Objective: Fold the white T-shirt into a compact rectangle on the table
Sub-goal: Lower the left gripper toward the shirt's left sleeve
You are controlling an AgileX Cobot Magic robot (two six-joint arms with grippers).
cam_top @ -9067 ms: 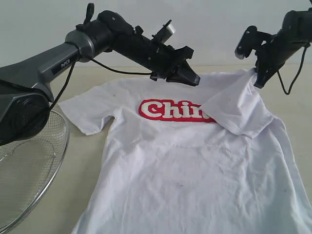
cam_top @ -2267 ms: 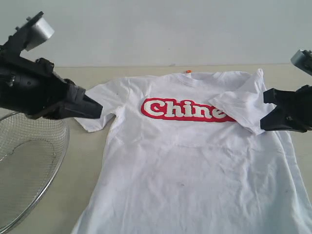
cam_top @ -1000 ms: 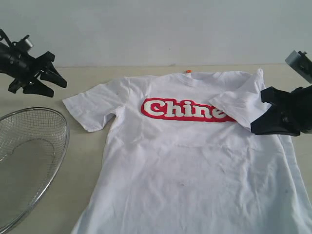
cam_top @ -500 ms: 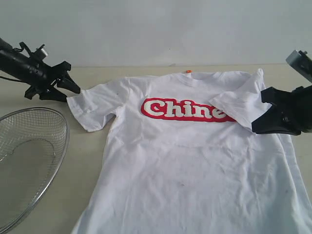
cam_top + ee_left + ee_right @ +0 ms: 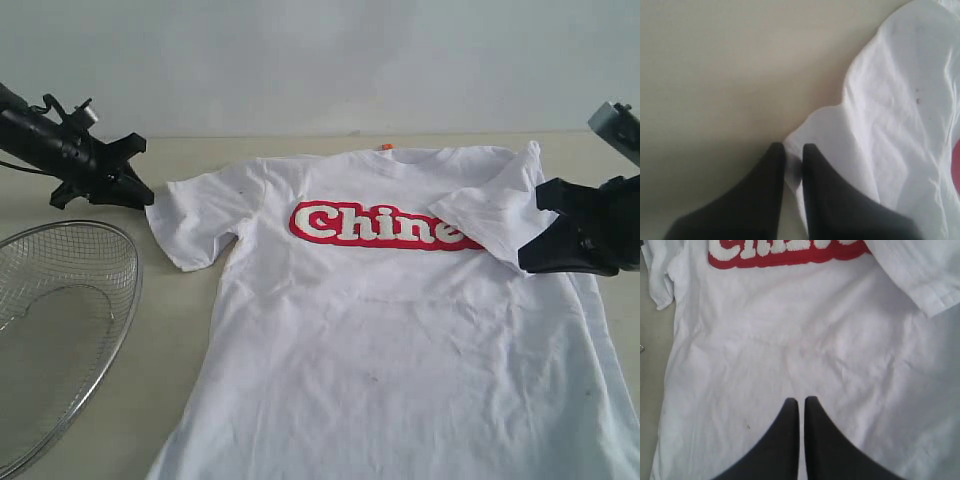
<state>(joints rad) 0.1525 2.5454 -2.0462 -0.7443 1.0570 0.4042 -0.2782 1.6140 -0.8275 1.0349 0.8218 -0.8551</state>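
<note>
Two black grippers at a shirt: L gripper (image 5: 148,193) has its jaws pinched nearly together on the hem of the sleeve (image 5: 195,225) nearest it, w/ a sliver of white cloth caught between the fingertips (image 5: 776,152). R gripper (image 5: 527,263), jaws closed w/ nothing in them, is poised over the shirt's body just beside the opposite sleeve (image 5: 490,225); whether it touches the cloth can't be told. That sleeve lies folded inward over the chest, covering the end of the lettering. The white T-shirt (image 5: 380,340) lies front up, otherwise spread flat, on the table (image 5: 175,330), w/ a red banner (image 5: 375,225) across the chest & a small orange tag (image 5: 386,147) at the neck. Round wire-mesh basket (image 5: 137,290) sits on the table below the L arm, near the shirt but apart from it.
</note>
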